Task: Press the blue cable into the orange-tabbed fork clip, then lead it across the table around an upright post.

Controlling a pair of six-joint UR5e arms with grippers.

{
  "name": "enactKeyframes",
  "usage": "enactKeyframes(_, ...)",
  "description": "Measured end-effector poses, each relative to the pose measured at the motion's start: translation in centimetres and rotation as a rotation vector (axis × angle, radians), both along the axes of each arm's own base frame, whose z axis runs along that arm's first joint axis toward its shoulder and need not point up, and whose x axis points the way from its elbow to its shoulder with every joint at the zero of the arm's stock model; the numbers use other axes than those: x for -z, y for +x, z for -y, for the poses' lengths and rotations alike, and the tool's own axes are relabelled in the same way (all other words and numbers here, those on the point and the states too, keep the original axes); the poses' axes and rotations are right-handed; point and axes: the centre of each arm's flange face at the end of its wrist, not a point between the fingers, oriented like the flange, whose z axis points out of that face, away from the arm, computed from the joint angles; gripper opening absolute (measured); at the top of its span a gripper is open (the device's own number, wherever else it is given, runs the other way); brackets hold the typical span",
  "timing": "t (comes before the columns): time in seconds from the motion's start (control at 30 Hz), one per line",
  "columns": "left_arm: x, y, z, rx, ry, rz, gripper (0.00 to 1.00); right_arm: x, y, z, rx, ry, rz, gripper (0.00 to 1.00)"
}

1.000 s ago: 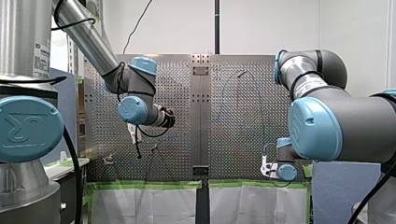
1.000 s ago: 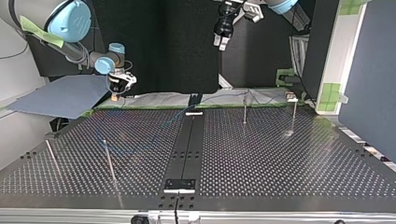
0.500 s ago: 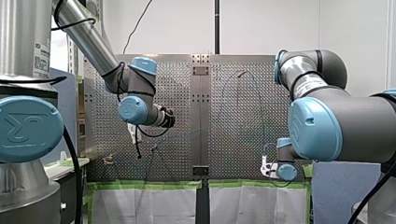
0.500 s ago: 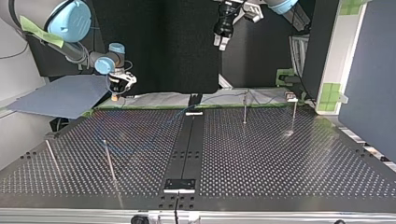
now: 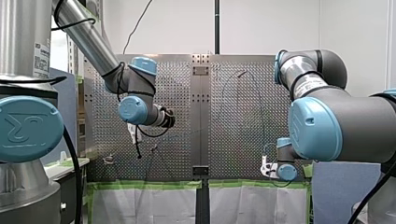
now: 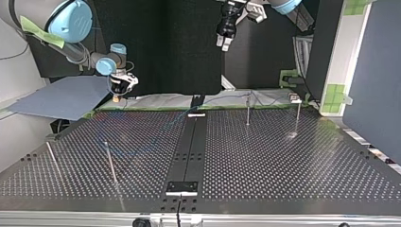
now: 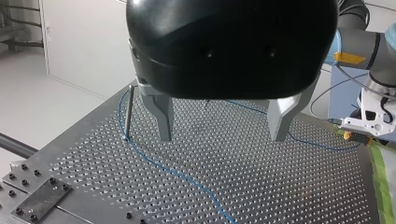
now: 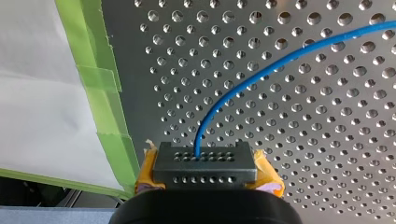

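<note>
Comparing against the frames from a second and half a second ago, I am seeing no change: both arms are holding the same poses, and the blue cable (image 7: pixel 173 171) is lying along the same line on the perforated table (image 6: pixel 283 165).

My left gripper (image 7: pixel 222 138) is hanging released well above the table, its two metal fingers (image 7: pixel 163 116) spread wide with nothing between them. In the top view it is sitting high over the far edge, just right of the middle.

My right gripper (image 8: pixel 204 164) is staying low at the far left corner of the top view, near the green tape (image 8: pixel 105 93) along the table's edge. In the right wrist view its yellow pads (image 8: pixel 268 176) are flanking a black perforated block, and the cable's end is running straight into the middle of that block, so I am reading this gripper as clenched on the cable.

From there the cable is arcing away over the holes. In the left wrist view it is crossing the table under my left gripper and passing the foot of an upright post (image 7: pixel 128 112); whether it is touching the post I cannot tell.
</note>
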Motion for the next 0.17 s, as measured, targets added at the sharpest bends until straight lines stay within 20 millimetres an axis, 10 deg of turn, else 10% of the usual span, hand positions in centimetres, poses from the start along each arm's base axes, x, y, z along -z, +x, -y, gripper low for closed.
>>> enactKeyframes(0.17, 0.00, 0.00, 0.00, 0.000, 0.000, 0.000, 1.00, 0.00, 0.00, 0.00, 0.000, 0.000, 0.000, 0.00)
